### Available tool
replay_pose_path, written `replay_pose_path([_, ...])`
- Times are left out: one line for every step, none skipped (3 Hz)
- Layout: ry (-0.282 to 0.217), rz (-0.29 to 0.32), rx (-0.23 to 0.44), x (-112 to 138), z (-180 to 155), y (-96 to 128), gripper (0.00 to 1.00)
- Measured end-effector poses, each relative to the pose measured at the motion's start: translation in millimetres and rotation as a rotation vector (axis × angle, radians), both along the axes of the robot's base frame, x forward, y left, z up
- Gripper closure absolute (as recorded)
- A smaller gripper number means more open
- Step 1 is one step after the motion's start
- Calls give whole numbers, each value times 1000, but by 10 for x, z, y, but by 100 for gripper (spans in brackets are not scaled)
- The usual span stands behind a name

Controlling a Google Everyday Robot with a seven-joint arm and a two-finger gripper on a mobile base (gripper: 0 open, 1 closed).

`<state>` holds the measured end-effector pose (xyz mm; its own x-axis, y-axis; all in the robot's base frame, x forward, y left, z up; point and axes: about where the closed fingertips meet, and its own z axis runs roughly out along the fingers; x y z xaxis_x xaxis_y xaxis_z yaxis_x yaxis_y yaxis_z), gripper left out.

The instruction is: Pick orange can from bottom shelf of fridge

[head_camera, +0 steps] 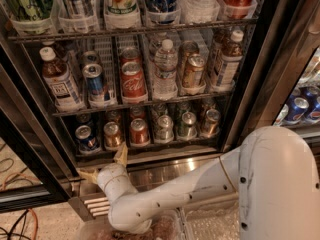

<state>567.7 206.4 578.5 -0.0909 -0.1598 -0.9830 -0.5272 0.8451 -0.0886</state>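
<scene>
The fridge (250,84) stands open in front of me. Its bottom shelf (150,145) holds a row of small cans in lanes. The orange can (112,134) is second from the left, between a blue can (85,137) and a redder can (139,131). My gripper (104,164) is just below the shelf's front edge, in front of the steel base (170,171). It is below and slightly left of the orange can and apart from it. It is open and empty, one finger (121,154) pointing up and the other pointing left.
The rack above (150,104) holds bottles and taller cans. The black door frame (30,149) runs diagonally at the left. A neighbouring cooler with blue cans (300,109) is at the right. Cables (20,219) lie on the floor at the left. My white arm (260,184) fills the lower right.
</scene>
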Motion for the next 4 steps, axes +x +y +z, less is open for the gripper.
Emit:
replay_pose_path([-42, -85, 14, 30, 79, -116, 0])
replay_pose_path([-60, -125, 30, 49, 90, -160, 0])
replay_pose_path([-58, -126, 32, 74, 5, -90, 18])
replay_pose_path([-54, -137, 34, 102, -51, -88, 22])
